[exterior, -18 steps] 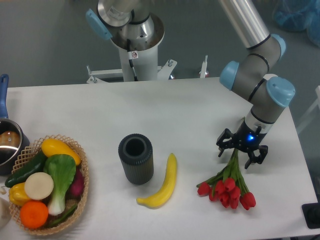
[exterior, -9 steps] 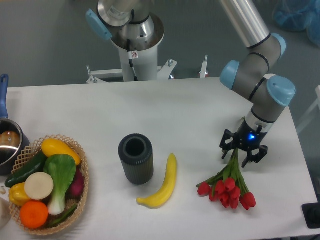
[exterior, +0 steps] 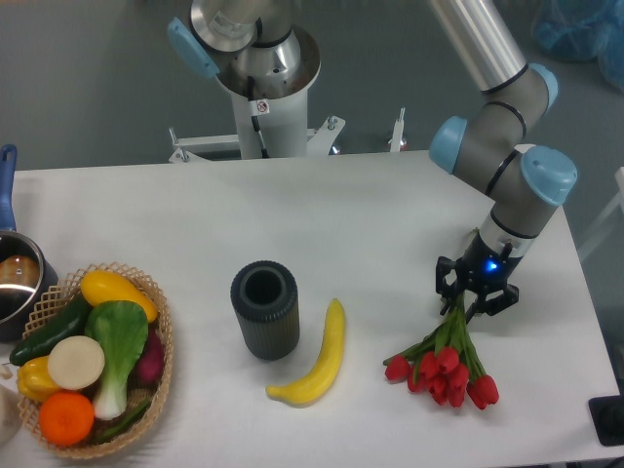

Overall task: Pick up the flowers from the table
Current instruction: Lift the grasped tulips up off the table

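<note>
The flowers (exterior: 444, 366), a bunch of red tulip buds on green stems, lie on the white table (exterior: 322, 224) at the right front, buds toward the front edge. My gripper (exterior: 471, 297) stands right over the upper part of the stems, its black fingers drawn close around them. The stem ends poke out behind the gripper, and the bunch still rests on the tabletop.
A yellow banana (exterior: 317, 361) lies left of the flowers, beside a dark ribbed cylinder cup (exterior: 264, 308). A wicker basket of vegetables (exterior: 93, 356) sits front left, with a pot (exterior: 15, 278) at the left edge. The robot base (exterior: 265, 88) stands behind.
The gripper's fingers have closed from a wide spread to a narrow grasp around the stems. The flowers have barely shifted.
</note>
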Available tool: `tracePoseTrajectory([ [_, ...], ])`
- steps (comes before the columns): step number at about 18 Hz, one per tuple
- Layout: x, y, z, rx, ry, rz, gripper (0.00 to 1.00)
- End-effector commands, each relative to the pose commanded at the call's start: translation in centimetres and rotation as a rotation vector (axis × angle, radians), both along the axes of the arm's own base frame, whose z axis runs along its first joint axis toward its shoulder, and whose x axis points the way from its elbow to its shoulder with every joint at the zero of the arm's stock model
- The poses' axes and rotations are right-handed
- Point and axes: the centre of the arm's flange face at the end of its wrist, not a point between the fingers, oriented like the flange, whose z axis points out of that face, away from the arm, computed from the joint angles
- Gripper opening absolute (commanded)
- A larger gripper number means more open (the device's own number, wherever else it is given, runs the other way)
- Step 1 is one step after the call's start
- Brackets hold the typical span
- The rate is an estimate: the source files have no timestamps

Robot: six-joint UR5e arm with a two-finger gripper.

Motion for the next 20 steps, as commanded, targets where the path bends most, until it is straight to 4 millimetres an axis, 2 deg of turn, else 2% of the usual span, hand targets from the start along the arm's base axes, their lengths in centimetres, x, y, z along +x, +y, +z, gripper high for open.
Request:
tracePoseTrajectory([
  [9, 0.2, 0.0, 0.6, 0.002, 0.001, 0.014, 0.24],
  [14, 0.1, -0.1, 1.2, 0.005, 0.011, 0.015, 0.24],
  [20, 0.5, -0.4, 5.9, 0.028, 0.077, 0.020, 0.24],
])
